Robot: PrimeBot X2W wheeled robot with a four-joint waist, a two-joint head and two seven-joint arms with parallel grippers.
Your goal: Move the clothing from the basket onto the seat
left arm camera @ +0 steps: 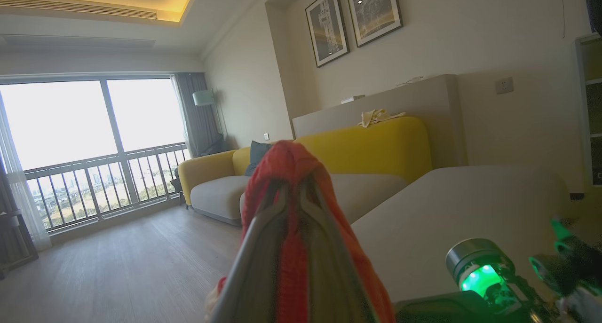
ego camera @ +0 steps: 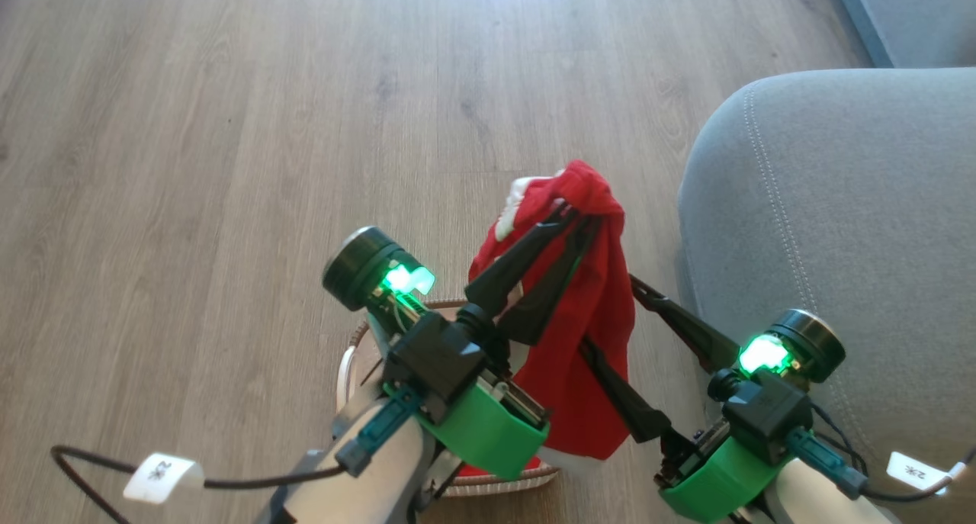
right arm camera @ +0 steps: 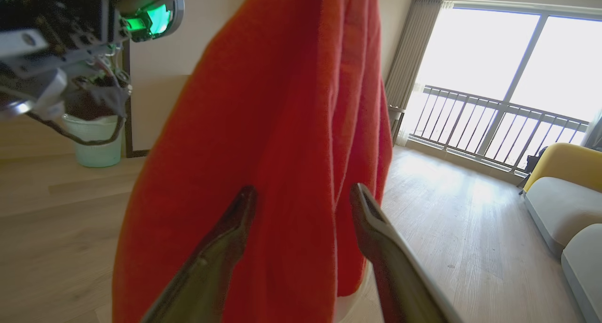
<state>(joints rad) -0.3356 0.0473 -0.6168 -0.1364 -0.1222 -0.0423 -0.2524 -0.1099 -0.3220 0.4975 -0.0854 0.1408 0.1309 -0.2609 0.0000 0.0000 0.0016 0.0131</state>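
My left gripper [ego camera: 583, 215] is shut on a bunch of the red clothing [ego camera: 591, 333], which hangs in long folds above the basket [ego camera: 488, 484]. White trim shows at the garment's top. The basket's brown rim peeks out under my left arm; its inside is partly hidden. My right gripper [ego camera: 608, 314] is open, its fingers standing either side of the hanging folds. In the right wrist view the clothing [right arm camera: 282, 125] drapes between the fingers of that gripper [right arm camera: 303, 191]. The left wrist view shows the left gripper [left arm camera: 291, 182] pinching the clothing [left arm camera: 287, 158]. The grey seat [ego camera: 839, 242] lies just right.
Wooden floor [ego camera: 229, 165] spreads to the left and ahead. A yellow sofa [left arm camera: 376, 144] stands by the far wall, with a balcony window [left arm camera: 94, 125] beyond it. A pale green bin [right arm camera: 94, 142] sits by a wall. Cables trail from both wrists.
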